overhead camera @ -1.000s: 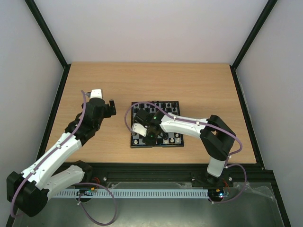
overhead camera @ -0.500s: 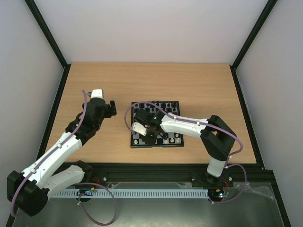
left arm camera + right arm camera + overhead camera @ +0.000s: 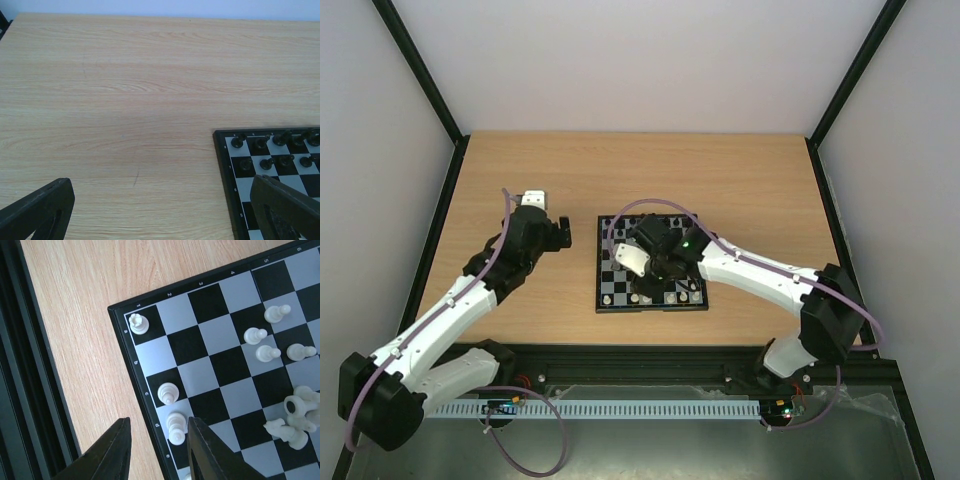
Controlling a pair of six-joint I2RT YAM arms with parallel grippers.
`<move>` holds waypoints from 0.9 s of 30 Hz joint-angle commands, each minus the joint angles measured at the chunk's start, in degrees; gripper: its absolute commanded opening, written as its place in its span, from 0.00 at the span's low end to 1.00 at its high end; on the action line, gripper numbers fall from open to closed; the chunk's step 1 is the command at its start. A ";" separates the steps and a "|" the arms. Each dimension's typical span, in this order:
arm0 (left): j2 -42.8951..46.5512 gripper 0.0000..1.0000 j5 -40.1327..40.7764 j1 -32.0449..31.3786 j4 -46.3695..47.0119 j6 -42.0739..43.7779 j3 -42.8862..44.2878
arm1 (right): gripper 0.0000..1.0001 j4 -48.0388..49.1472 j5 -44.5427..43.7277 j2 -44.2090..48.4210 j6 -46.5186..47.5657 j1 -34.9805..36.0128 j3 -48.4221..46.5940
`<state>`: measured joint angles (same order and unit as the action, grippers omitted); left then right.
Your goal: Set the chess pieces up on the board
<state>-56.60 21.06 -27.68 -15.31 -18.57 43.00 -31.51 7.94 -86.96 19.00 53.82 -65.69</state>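
The board (image 3: 650,308) lies at mid-table. Black chess pieces (image 3: 270,162) fill its far rows. In the right wrist view, white pieces stand along the lettered edge of the board (image 3: 235,365): one in the corner (image 3: 139,323), one (image 3: 168,392) further along, and one (image 3: 176,427) standing free between my right gripper's fingers, close to the right one. My right gripper (image 3: 157,452) is open over the board's near edge (image 3: 646,285). More white pieces (image 3: 267,353) stand mid-board, with a cluster (image 3: 297,422) beside them. My left gripper (image 3: 162,220) hangs wide open and empty left of the board (image 3: 560,230).
The black rail (image 3: 20,365) of the table's near edge runs close to the board's near side. Bare wooden tabletop (image 3: 125,100) stretches left of and beyond the board. Black frame posts and white walls bound the table.
My right gripper has opened, leaving a white piece standing on the board's edge row, and the right arm has swung rightward. The left gripper has shifted slightly toward the board.
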 commanded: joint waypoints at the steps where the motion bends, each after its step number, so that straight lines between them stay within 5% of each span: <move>1: -0.82 0.99 -1.40 0.26 0.66 1.07 0.88 | 0.33 -0.01 2.95 -2.75 -0.52 -0.12 1.13; 27: 0.48 0.99 -1.53 0.26 0.19 1.34 0.86 | 0.14 -0.41 -2.65 -10.64 1.39 1.27 -0.64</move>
<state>-57.06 19.51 -27.68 -15.31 -17.96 43.00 -30.22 5.67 -96.47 19.70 54.15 -65.69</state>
